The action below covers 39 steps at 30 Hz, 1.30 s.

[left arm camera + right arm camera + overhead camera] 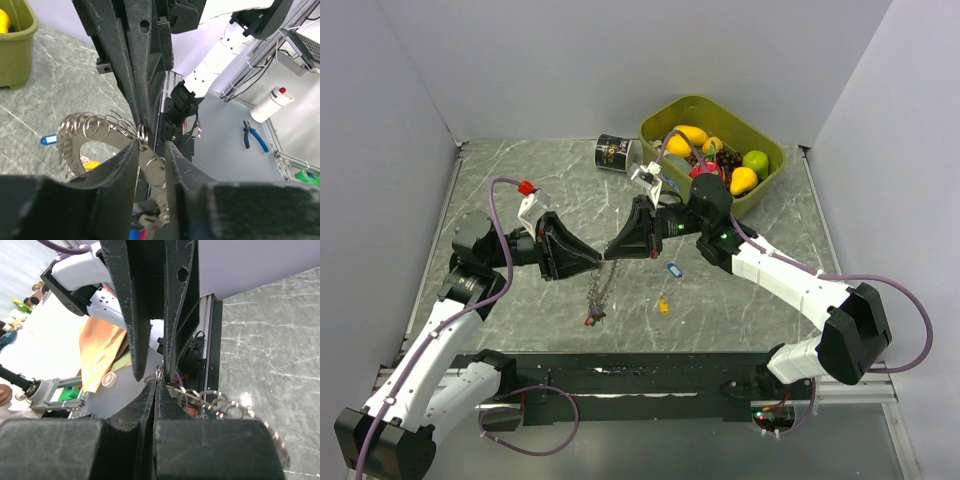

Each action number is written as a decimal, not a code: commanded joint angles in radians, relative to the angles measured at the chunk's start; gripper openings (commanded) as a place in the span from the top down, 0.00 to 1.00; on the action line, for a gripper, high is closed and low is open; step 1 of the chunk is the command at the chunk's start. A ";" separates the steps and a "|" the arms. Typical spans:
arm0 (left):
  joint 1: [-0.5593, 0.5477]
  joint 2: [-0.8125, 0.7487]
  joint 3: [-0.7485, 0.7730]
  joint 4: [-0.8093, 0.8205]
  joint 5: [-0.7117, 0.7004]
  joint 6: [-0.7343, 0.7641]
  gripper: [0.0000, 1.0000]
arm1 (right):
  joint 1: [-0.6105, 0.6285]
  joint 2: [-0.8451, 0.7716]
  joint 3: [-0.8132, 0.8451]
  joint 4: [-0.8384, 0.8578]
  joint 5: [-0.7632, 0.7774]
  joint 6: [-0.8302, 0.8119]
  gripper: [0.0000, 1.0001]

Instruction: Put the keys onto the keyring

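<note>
My two grippers meet tip to tip above the middle of the table. My right gripper [611, 252] [159, 383] is shut on a small loop at the top of the keyring [597, 288], whose silvery coils hang down from it and show in both wrist views [82, 131] [227, 407]. My left gripper [597, 259] [151, 150] is nearly closed, its jaws on either side of the keyring's coils near the top. A red-tagged key [589, 320] dangles at the ring's lower end. A blue-tagged key [672, 269] [49, 140] and a yellow-tagged key [664, 306] lie loose on the table.
An olive bin [772, 152] holding fruit stands at the back right. A black can [613, 152] lies on its side left of the bin. The black rail [650, 375] runs along the table's near edge. Grey walls stand close on both sides.
</note>
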 commanded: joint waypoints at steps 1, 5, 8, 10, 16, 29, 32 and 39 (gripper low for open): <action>-0.005 -0.015 -0.003 0.062 -0.008 -0.013 0.73 | -0.001 -0.009 -0.001 0.110 -0.007 0.020 1.00; -0.006 -0.014 -0.006 0.068 -0.023 -0.017 0.81 | 0.006 -0.003 -0.004 0.128 -0.010 0.037 1.00; -0.006 -0.015 -0.006 0.077 -0.037 -0.020 0.94 | 0.013 0.000 -0.006 0.128 -0.010 0.038 1.00; -0.008 -0.017 -0.006 0.082 -0.051 -0.026 0.99 | 0.016 0.000 -0.011 0.131 -0.007 0.038 1.00; -0.009 -0.046 0.000 0.031 -0.097 0.012 0.99 | 0.016 -0.011 -0.014 0.109 0.008 0.022 1.00; -0.018 -0.068 0.103 -0.268 -0.172 0.207 0.99 | 0.022 0.003 0.011 0.067 -0.008 -0.003 0.72; -0.018 -0.063 0.112 -0.285 -0.167 0.222 0.99 | 0.031 0.003 0.023 0.001 0.005 -0.043 0.71; -0.021 -0.058 0.125 -0.317 -0.161 0.242 0.99 | 0.046 -0.002 0.043 -0.099 0.045 -0.106 0.73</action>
